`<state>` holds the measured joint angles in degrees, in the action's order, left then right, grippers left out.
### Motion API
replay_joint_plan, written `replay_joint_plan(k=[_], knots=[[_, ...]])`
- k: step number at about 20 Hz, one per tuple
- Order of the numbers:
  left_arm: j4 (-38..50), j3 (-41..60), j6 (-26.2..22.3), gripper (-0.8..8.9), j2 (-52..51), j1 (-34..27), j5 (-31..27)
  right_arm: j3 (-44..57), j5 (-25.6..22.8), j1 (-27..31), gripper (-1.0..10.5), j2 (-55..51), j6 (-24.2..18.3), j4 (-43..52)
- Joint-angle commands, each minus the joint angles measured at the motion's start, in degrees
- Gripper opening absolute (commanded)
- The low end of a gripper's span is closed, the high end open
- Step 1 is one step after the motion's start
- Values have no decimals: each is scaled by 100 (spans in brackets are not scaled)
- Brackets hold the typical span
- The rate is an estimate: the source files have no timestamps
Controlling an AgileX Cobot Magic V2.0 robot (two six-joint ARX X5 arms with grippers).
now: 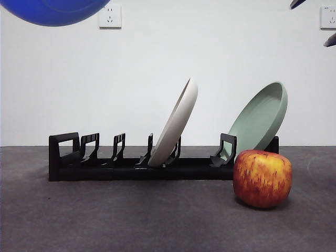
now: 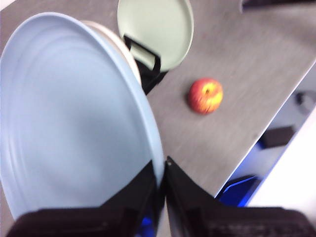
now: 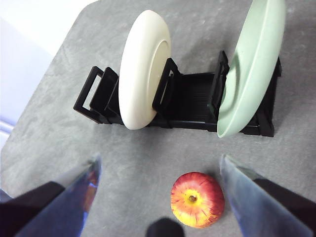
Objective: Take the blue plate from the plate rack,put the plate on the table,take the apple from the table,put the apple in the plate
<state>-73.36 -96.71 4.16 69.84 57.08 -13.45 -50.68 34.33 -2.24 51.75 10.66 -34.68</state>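
The left gripper [image 2: 164, 170] is clenched on the rim of the blue plate [image 2: 74, 123], its two black jaws pinching the edge from either face, so the plate hangs edge-on from the jaws rather than lying flat. That thin-rim hold suits lifting a plate out of a slot, since only the edge is reachable there. In the front view the plate shows only as a curved blue patch at the top corner, well above the plate rack [image 1: 131, 163] and clear of its prongs, so I judge the lifting step done and the setting-down on the table [image 1: 131, 226] next. The rack's end slots, away from the apple, stand empty; a cream-white plate [image 1: 176, 123] leans in the middle slots and a sage-green plate [image 1: 260, 118] leans at the end nearest the apple [image 1: 262, 178], which rests on the table just in front of that end of the rack. The right gripper [image 3: 158, 182] hangs high up and off to the right of the apple with its jaws spread wide, not touching it, seemingly waiting until a plate is down.
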Motion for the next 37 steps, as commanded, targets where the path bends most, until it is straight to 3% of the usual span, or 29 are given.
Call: replay_joint_plan(k=[1, 3, 6, 10, 13, 19, 22, 23, 25, 26, 29, 32, 37], knots=[[11, 549, 704, -9, 70, 761, -811, -24, -17, -7, 409, 0, -70, 24], [315, 1178, 1084, -9, 105, 1279, -1078, -24, -22, -7, 409, 0, -70, 17], [938, 2120, 1137, -9, 227, 1598, -1078, -24, -26, -7, 409, 0, -70, 17], [2026, 3359, 1073, -9, 562, 1609, -1008, -24, -31, -7, 409, 0, -70, -42], [2688, 3807, 675, -9, 1088, 1510, -1008, -24, -31, -7, 409, 0, -70, -52], [3733, 3832, -621, -9, 2435, 1224, -999, -24, -33, -7, 409, 0, -70, -55], [3947, 3832, -640, 18, 2769, 1040, -817, -24, -28, -9, 409, 0, -70, -55], [3950, 3832, -638, 104, 2769, 1001, -634, -24, -22, -9, 410, 0, -70, -59], [3943, 3810, -619, 396, 2743, 986, -431, -24, -17, -9, 413, 0, -94, -61], [3893, 3762, -555, 415, 2693, 953, -442, -24, -22, -22, 423, 0, -118, -59], [3729, 3379, -249, 409, 2470, 955, -435, -24, -37, -175, 638, 9, -109, -57], [3637, 2868, -212, 408, 1808, 960, -492, -24, -68, -420, 638, 35, -109, -59], [3327, 1963, -138, 408, 205, 688, -1204, -24, -1215, -1327, 638, 396, -138, -442]])
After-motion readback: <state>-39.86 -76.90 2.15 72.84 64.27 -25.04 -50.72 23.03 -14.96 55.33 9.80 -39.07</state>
